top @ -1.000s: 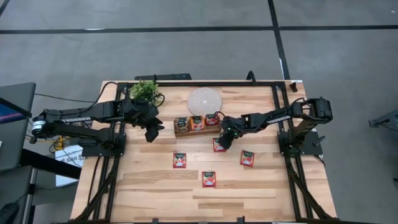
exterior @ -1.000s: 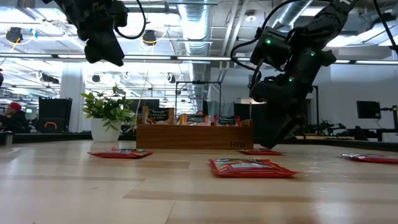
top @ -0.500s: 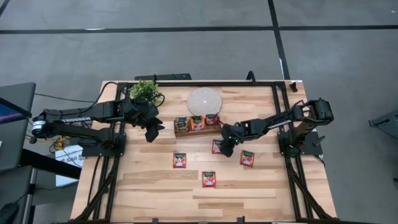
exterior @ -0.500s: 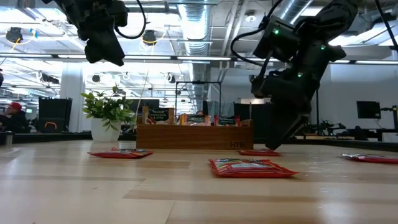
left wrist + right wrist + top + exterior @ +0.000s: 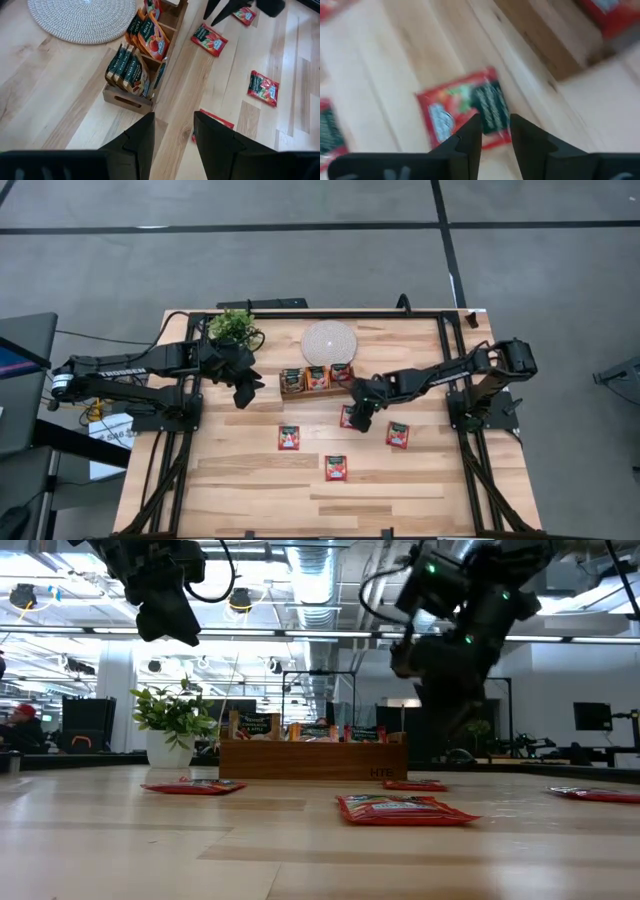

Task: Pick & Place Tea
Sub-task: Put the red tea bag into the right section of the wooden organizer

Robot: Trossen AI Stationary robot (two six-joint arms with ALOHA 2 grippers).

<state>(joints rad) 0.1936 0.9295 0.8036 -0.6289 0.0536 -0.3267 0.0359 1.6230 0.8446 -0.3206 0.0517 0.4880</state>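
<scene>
Several red-orange tea sachets lie flat on the table: one (image 5: 289,437), one (image 5: 336,468), one (image 5: 398,435) and one (image 5: 347,416). My right gripper (image 5: 362,418) hovers over that last sachet (image 5: 462,107), clear of it, fingers a little apart with nothing between them. In the low view this sachet (image 5: 415,784) lies flat on the wood below the raised right arm. More tea stands upright in the wooden tray (image 5: 318,390). My left gripper (image 5: 243,395) hangs open and empty left of the tray (image 5: 127,97).
A round white woven disc (image 5: 329,340) lies behind the tray. A potted plant (image 5: 233,327) stands at the back left, close to the left arm. The black arm frames run along both table sides.
The right gripper has lifted off the table and shifted slightly toward the front over the sachet, its fingers drawing closer together. The left arm has not moved.
</scene>
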